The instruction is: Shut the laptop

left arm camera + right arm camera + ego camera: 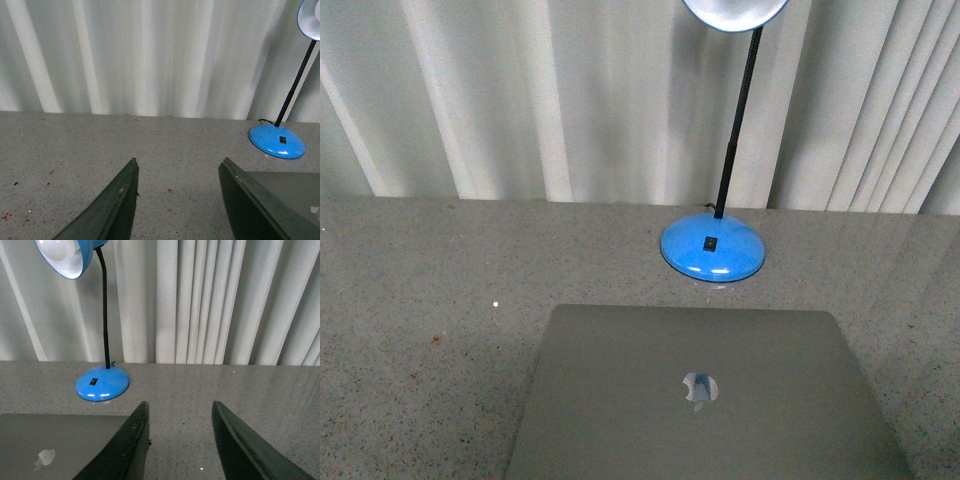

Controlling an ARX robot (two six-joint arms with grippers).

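Observation:
The laptop (pixel 700 395) lies on the grey speckled table with its silver-grey lid facing up and the apple logo showing; keys and screen are hidden. Its lid also shows in the left wrist view (pixel 292 187) and in the right wrist view (pixel 55 440). Neither gripper appears in the front view. My left gripper (pixel 177 162) is open and empty above the bare table beside the laptop. My right gripper (pixel 180 405) is open and empty, one finger (pixel 127 445) over the laptop's edge.
A blue desk lamp with a round base (pixel 713 248) and black gooseneck stands on the table (pixel 420 300) just behind the laptop. White pleated curtains (pixel 520 100) hang along the table's far edge.

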